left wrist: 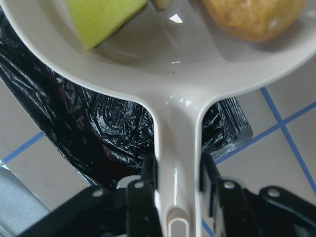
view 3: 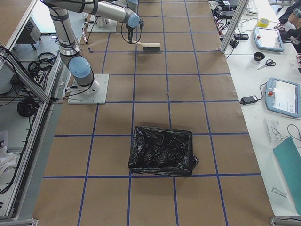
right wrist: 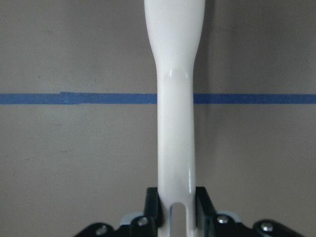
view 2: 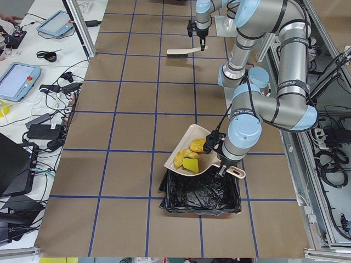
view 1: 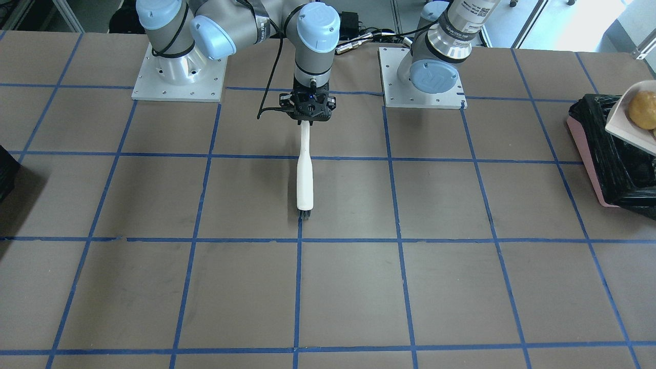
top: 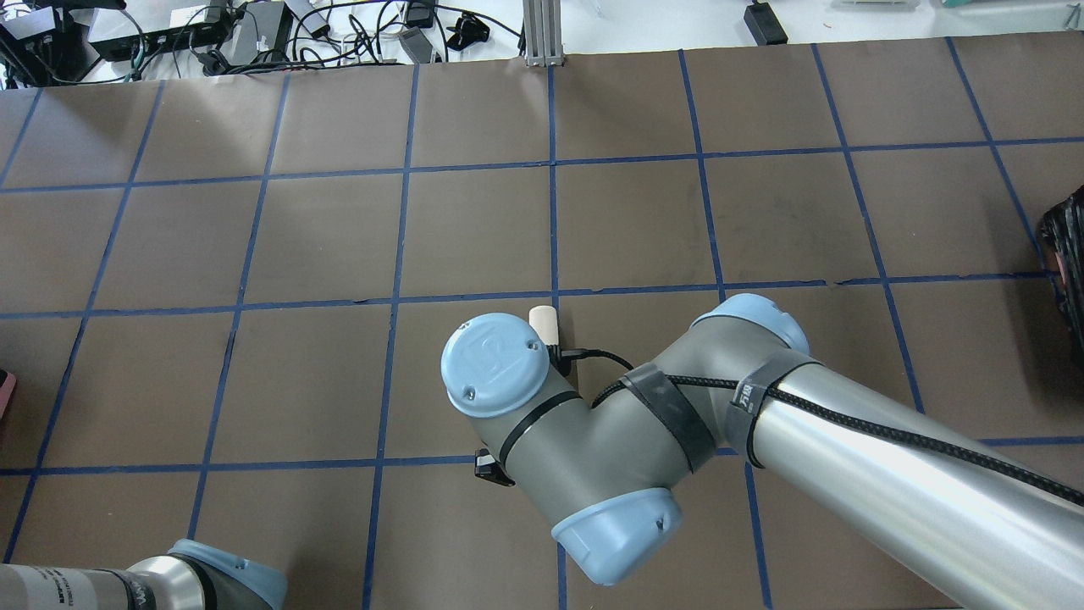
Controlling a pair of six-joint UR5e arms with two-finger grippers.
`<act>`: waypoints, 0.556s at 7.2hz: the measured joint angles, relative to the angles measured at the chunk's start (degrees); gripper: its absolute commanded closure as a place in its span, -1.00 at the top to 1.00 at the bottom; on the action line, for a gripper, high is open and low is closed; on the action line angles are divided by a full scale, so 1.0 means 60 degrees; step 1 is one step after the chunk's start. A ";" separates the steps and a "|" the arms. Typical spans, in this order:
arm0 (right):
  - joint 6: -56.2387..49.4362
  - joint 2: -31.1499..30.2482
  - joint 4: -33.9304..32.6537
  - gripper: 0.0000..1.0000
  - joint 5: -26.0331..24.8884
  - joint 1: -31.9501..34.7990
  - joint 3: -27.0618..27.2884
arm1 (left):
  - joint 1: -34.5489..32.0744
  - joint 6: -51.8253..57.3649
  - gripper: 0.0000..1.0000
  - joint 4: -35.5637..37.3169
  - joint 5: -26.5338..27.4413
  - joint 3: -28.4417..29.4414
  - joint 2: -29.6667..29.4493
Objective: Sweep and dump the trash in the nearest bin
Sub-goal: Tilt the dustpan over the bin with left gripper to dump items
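My left gripper (left wrist: 177,173) is shut on the handle of a cream dustpan (left wrist: 168,64) and holds it above the pink bin (view 1: 587,159) lined with a black bag (left wrist: 98,133). In the pan lie the golden-brown potato-like lump (left wrist: 252,17), the yellow-green cube (left wrist: 98,19) and an edge of the tan twist (left wrist: 160,3). The exterior left view shows the pan (view 2: 189,137) tilted over the bin (view 2: 200,194). My right gripper (view 1: 306,119) is shut on a white brush (view 1: 305,174) whose bristles hang just above the table at mid-table; the handle fills the right wrist view (right wrist: 176,123).
A second container lined with a black bag (view 3: 162,150) stands at the table's other end, on my right. Blue tape lines grid the brown table (view 1: 154,287). Cables and electronics (top: 212,34) lie beyond the far edge.
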 measured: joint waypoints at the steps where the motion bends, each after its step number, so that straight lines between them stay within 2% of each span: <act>1: -0.0004 -0.0155 -0.0050 -1.00 0.0026 0.0009 0.0177 | 0.0163 -0.0058 -1.00 -0.0081 0.0508 0.0000 -0.0069; 4: 0.0009 -0.0216 -0.0492 -1.00 0.0166 0.0025 0.0336 | 0.0342 -0.0110 -1.00 -0.0367 0.2093 0.0010 -0.0232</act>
